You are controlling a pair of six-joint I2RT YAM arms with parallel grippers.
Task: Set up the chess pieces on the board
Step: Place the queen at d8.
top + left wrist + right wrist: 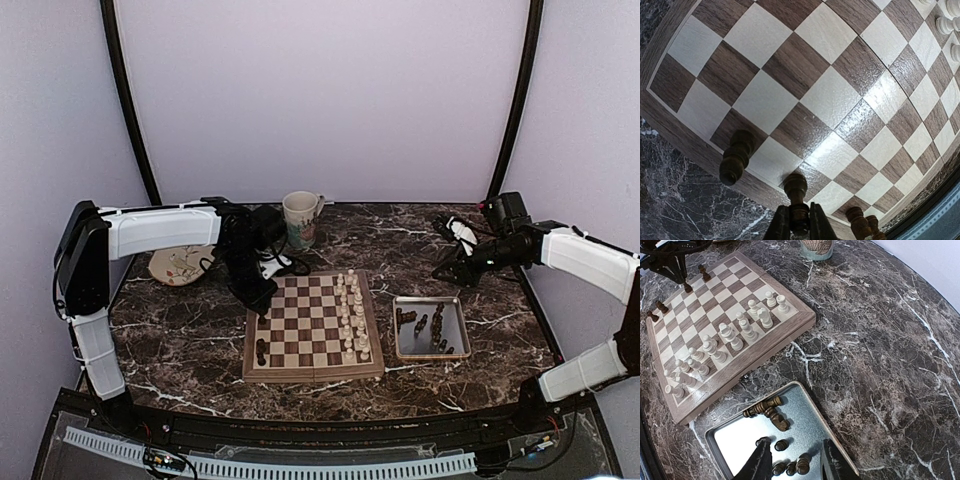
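The chessboard (313,325) lies mid-table. My left gripper (258,298) is low over the middle of its left edge, shut on a dark brown chess piece (796,192) that stands on an edge square. Another dark piece (735,157) stands beside it and two more (860,222) stand further along the same edge. Cream-white chessmen (350,315) fill the board's right columns. My right gripper (452,270) is open and empty, held above the metal tray (840,437). Several dark pieces (765,407) lie and stand in that tray. The board also shows in the right wrist view (795,320).
A mug (301,218) stands behind the board, and a patterned plate (180,264) lies at the far left under my left arm. The tray (402,340) sits just right of the board. The dark marble table (500,330) extends right of the tray.
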